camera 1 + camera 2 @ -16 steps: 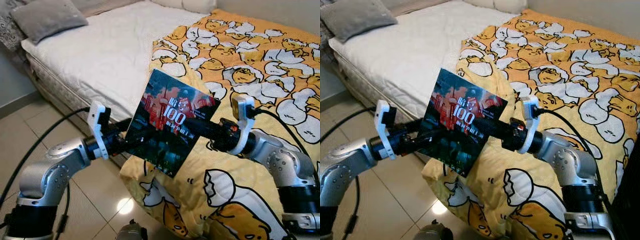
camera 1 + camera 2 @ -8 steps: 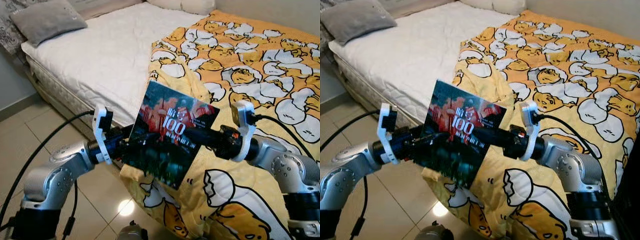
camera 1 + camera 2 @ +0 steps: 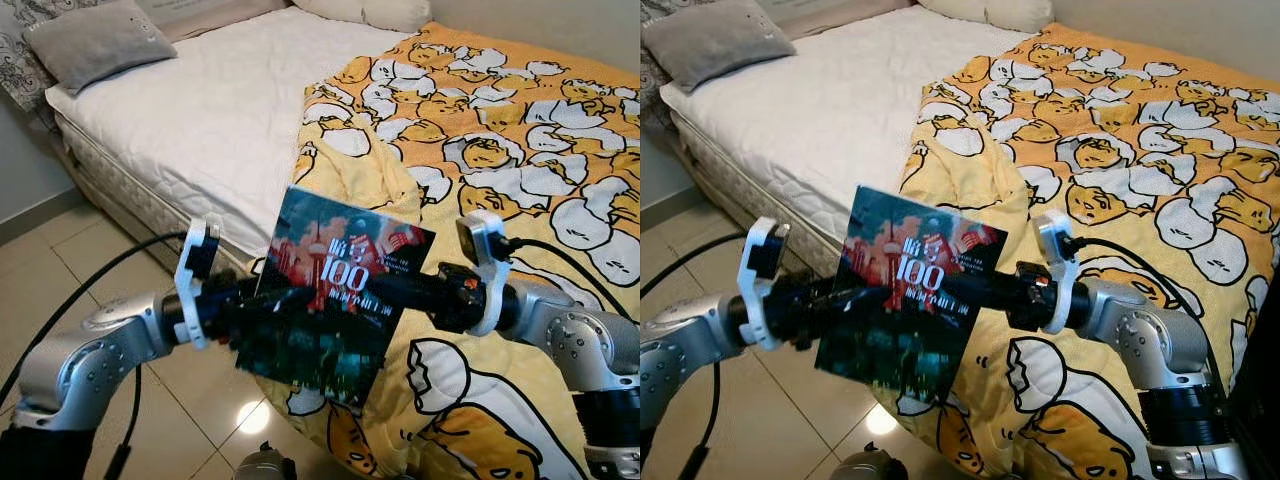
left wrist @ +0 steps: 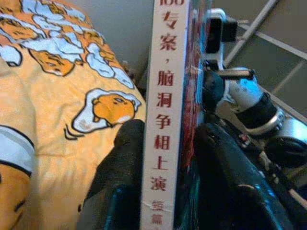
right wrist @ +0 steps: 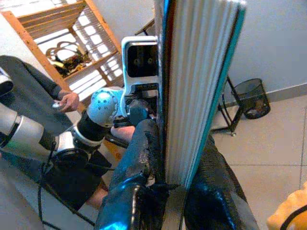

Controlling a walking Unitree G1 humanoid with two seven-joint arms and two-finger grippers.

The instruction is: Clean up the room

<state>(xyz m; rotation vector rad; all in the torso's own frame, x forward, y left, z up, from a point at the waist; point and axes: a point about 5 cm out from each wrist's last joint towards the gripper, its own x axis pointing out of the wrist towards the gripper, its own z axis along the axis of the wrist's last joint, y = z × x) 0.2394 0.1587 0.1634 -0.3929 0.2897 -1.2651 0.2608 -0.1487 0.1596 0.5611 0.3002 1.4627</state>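
A dark book (image 3: 335,280) with a red city picture and "100" on its cover is held upright in the air between both arms, over the bed's edge. My left gripper (image 3: 268,303) is shut on the book's spine side; its white spine (image 4: 165,120) with red characters stands between the black fingers (image 4: 117,177). My right gripper (image 3: 395,285) is shut on the opposite page edge (image 5: 194,91), one finger (image 5: 139,163) on each side.
A yellow blanket (image 3: 500,130) with egg cartoons covers the bed's right part and hangs over its edge. The bare white mattress (image 3: 210,100) and a grey pillow (image 3: 90,40) lie at the left. Tiled floor (image 3: 70,270) lies below. A person's hand (image 5: 67,100) and a black wire bin (image 5: 252,98) show in the right wrist view.
The book has come closer and slightly left with both grippers still shut on it, and it stands more upright. The view has shifted a little.
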